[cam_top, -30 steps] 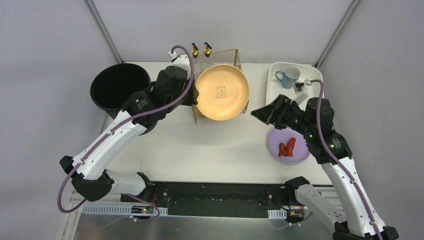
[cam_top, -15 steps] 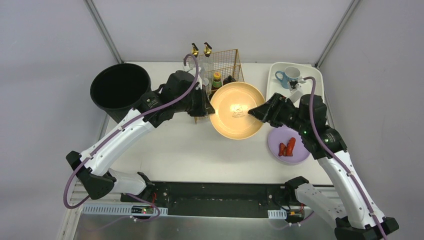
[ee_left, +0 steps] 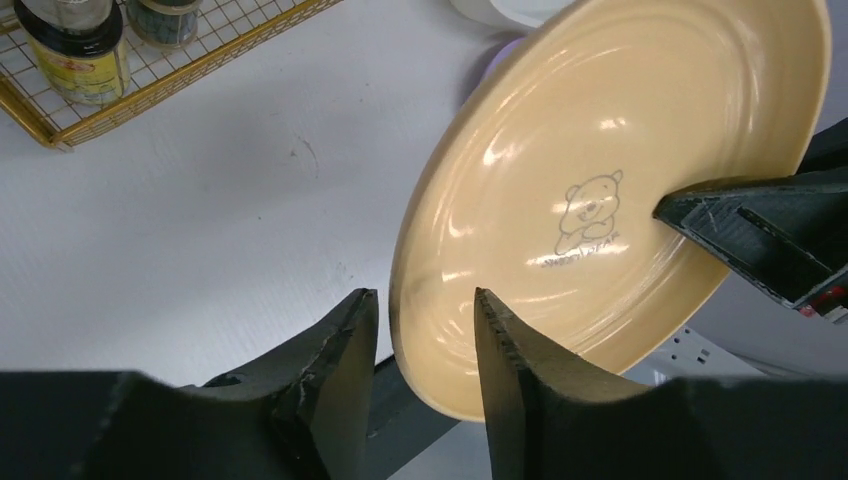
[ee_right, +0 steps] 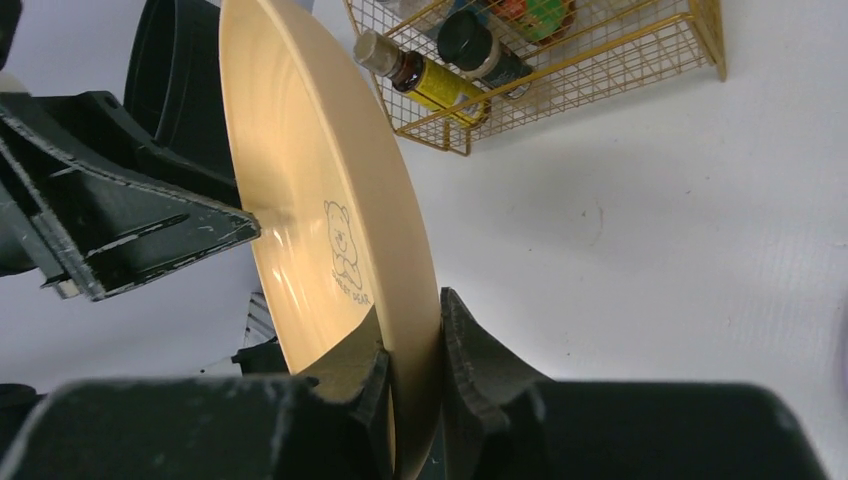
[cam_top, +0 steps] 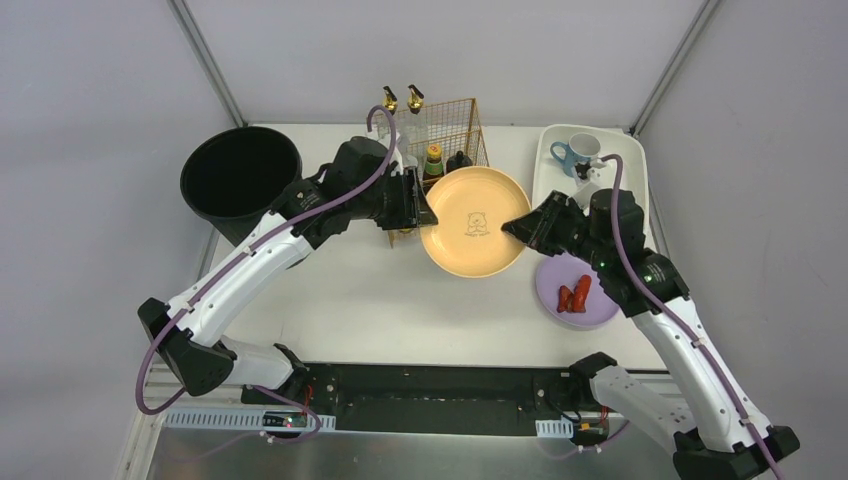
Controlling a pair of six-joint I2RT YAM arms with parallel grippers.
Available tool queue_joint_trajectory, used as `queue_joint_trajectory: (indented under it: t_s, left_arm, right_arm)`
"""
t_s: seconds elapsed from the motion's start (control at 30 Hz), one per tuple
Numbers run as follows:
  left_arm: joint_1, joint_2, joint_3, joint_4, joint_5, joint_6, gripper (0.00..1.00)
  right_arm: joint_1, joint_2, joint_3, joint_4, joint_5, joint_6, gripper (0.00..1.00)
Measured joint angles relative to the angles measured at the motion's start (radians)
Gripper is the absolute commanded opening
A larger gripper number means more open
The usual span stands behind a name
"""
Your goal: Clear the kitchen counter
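A yellow plate with a bear print [cam_top: 475, 235] hangs tilted above the white kitchen counter [cam_top: 380, 290], between both arms. My right gripper [cam_top: 515, 228] is shut on its right rim; in the right wrist view its fingers [ee_right: 415, 350] pinch the plate [ee_right: 320, 200] from both sides. My left gripper [cam_top: 425, 205] is at the plate's left rim and stands open. In the left wrist view the rim of the plate [ee_left: 560, 200] lies between its fingers [ee_left: 425, 330] with a gap on each side.
A black bucket [cam_top: 240, 180] stands at the back left. A gold wire rack [cam_top: 445, 125] with bottles is behind the plate. A cream tray [cam_top: 548, 160] holds a blue mug [cam_top: 577, 155]. A purple plate [cam_top: 600, 310] with red sausages [cam_top: 575, 293] lies under the right arm.
The left arm carried the yellow plate rightward from in front of the rack. My right gripper came in and shut on its right rim, and the left jaws have opened.
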Motion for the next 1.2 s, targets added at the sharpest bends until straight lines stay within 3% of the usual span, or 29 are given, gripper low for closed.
queue_joint_trajectory:
  t_s: [0.1, 0.2, 0.43, 0.67, 1.2]
  left_arm:
    - [0.002, 0.000, -0.001, 0.013, 0.002, -0.002, 0.67]
    - [0.013, -0.002, -0.007, 0.022, 0.002, 0.002, 0.78]
    - [0.047, -0.050, -0.063, 0.025, -0.020, 0.018, 0.79]
    - [0.053, -0.115, -0.124, 0.018, -0.050, 0.028, 0.79]
    - [0.053, -0.161, -0.212, 0.006, -0.053, 0.043, 0.79]
  right_arm:
    - [0.002, 0.009, 0.000, -0.011, 0.040, 0.004, 0.00]
    - [0.002, 0.034, 0.010, -0.036, 0.091, 0.005, 0.00]
    - [-0.040, 0.129, 0.073, -0.098, 0.196, -0.002, 0.00]
    - [-0.319, 0.193, 0.086, -0.110, 0.212, 0.021, 0.00]
    - [-0.610, 0.386, 0.089, -0.089, 0.356, 0.131, 0.00]
